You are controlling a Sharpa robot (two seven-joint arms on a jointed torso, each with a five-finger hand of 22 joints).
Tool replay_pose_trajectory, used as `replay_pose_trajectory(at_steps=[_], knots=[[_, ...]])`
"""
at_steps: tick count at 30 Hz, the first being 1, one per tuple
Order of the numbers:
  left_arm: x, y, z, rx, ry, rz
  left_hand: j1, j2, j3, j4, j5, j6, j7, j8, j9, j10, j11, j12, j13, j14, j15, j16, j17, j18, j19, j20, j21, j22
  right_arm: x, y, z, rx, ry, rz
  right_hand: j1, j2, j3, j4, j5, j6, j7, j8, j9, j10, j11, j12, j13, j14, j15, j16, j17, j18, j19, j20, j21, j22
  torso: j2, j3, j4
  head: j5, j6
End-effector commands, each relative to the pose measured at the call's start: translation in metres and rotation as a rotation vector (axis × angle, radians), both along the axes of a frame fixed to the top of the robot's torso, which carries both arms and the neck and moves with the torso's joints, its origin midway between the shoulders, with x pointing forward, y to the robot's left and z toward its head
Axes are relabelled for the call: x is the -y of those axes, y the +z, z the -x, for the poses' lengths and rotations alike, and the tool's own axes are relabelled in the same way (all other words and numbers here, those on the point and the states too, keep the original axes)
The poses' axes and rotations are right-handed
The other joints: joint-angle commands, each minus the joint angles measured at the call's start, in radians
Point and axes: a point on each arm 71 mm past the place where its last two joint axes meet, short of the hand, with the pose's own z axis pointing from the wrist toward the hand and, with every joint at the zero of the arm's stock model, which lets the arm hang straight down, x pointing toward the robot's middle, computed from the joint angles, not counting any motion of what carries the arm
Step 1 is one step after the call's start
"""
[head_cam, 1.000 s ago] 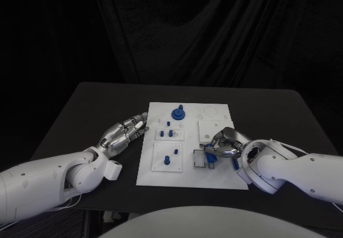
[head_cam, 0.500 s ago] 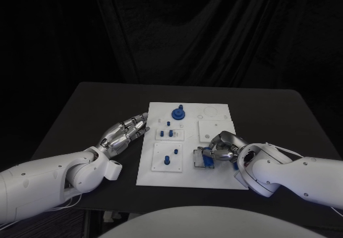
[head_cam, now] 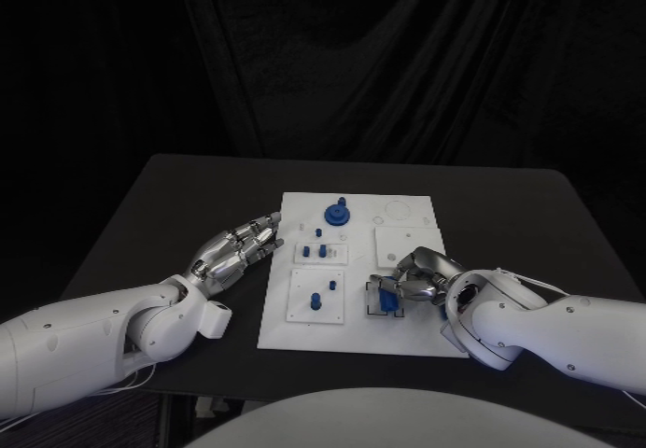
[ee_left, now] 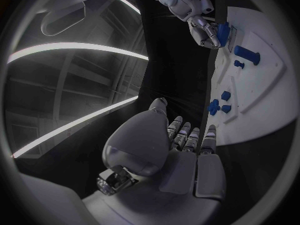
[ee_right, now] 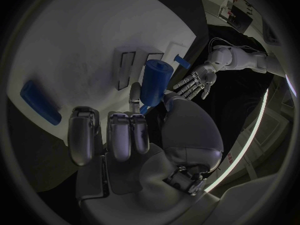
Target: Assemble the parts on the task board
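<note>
The white task board [head_cam: 353, 322] lies in the middle of the black table. My right hand [head_cam: 420, 279] is over its front right part and pinches a blue cylinder part [head_cam: 387, 300] [ee_right: 155, 80] between thumb and a finger, right above a clear slotted holder [ee_right: 134, 68]. The other fingers [ee_right: 119, 135] are curled beside it. My left hand [head_cam: 240, 245] [ee_left: 181, 150] is held above the table just left of the board, fingers stretched out and holding nothing. The left wrist view shows the right hand [ee_left: 201, 29] with the blue part [ee_left: 224, 33] at the board's far side.
A blue round part with a peg [head_cam: 337, 215] stands at the board's far middle. Small blue pieces [head_cam: 314, 251] and a blue peg [head_cam: 314, 301] sit in the left plates. Another blue block [ee_right: 40, 103] lies on the board near my right hand. Black table surrounds the board.
My right hand has shifted slightly left and lower with the blue part, closer onto the slotted holder. The left hand has not moved.
</note>
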Motion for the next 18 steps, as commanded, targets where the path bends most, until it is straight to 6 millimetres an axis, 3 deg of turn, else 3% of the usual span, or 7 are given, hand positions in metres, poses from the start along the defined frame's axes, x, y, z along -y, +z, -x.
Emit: replay_pose_trajectory(at_steps=[1, 18], knots=[[0.0016, 0.0023, 0.0004, 0.022, -0.003, 0.034, 0.007, 0.0, 0.001, -0.007, 0.004, 0.001, 0.01, 0.004, 0.001, -0.001, 0.004, 0.0, 0.0, 0.001, 0.007, -0.004, -0.001, 0.019, 0.002, 0.007, -0.002, 0.001, 0.0001, -0.0032, 0.0018, -0.029, 0.013, 0.046, -0.021, 0.0, -0.025, 0.0, -0.021, -0.004, 0.009, -0.007, 0.003, 0.102, 0.009, 0.003, 0.263, 0.1, 0.009, -0.006, 0.232, 0.007, 0.047, 0.006, -0.005, 0.22, 0.0, 0.0, 0.0012, 0.0, 0.0], [0.0014, 0.0009, 0.0003, 0.014, -0.007, 0.031, 0.009, 0.001, 0.004, -0.012, 0.006, 0.007, 0.019, 0.006, 0.002, -0.002, 0.003, 0.0, 0.0, 0.001, 0.012, -0.004, -0.001, 0.019, 0.003, 0.01, -0.002, 0.002, -0.0022, -0.0055, 0.0029, -0.056, 0.039, 0.071, -0.001, 0.011, -0.082, 0.0, -0.06, -0.006, 0.01, -0.01, 0.012, 0.102, 0.011, 0.003, 0.263, 0.099, 0.011, -0.008, 0.228, 0.008, 0.045, 0.009, -0.012, 0.218, -0.001, -0.0002, 0.0006, 0.007, 0.0]])
